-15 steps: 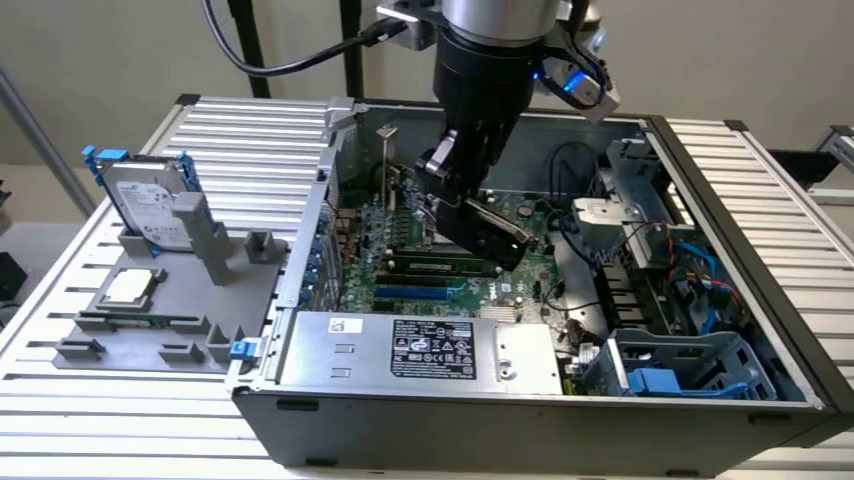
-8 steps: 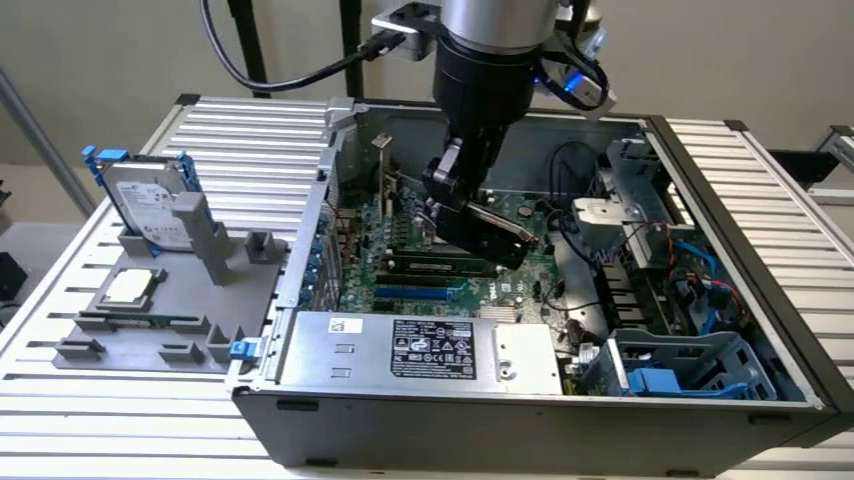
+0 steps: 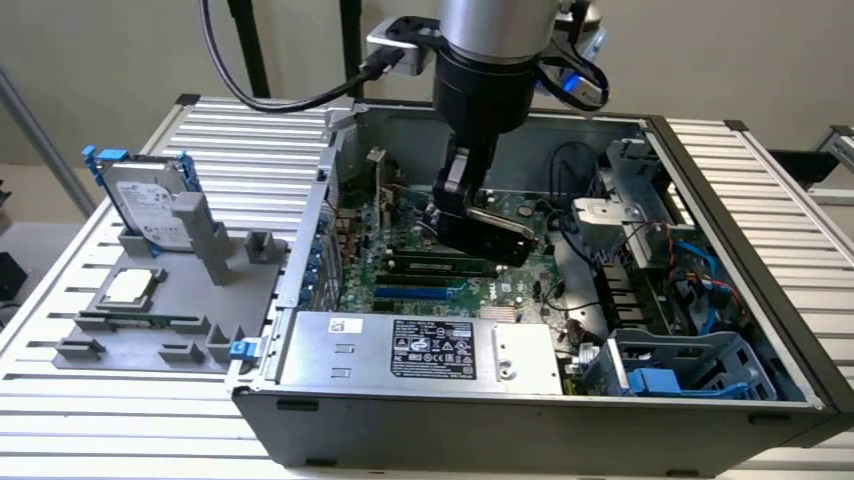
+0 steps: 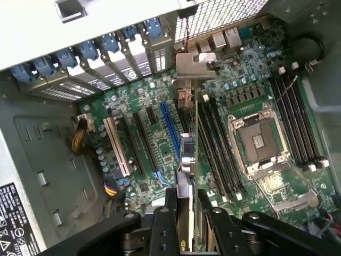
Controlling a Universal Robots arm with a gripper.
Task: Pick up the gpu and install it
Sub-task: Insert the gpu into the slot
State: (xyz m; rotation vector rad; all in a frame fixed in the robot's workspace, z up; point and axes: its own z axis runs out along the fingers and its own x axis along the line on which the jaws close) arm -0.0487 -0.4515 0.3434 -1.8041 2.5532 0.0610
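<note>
**Silver Arm, Black Wrist, Black Tool**

The arm (image 3: 494, 22) has a smooth silver-grey cylindrical segment above a wide matte black wrist collar (image 3: 483, 88). Beside that collar, on the exterior view's left, sits a small pale grey box (image 3: 400, 42) with a thick black cable (image 3: 254, 75) looping away from it. On the collar's other side a blue-lit patch (image 3: 577, 85) shows among thin dark wires. Below the collar hangs the tool (image 3: 483, 228), black and angular, with a grey link piece on its side. In the wrist view the tool (image 4: 184, 224) shows black fingers (image 4: 160, 226) with round pivot screws.
</note>
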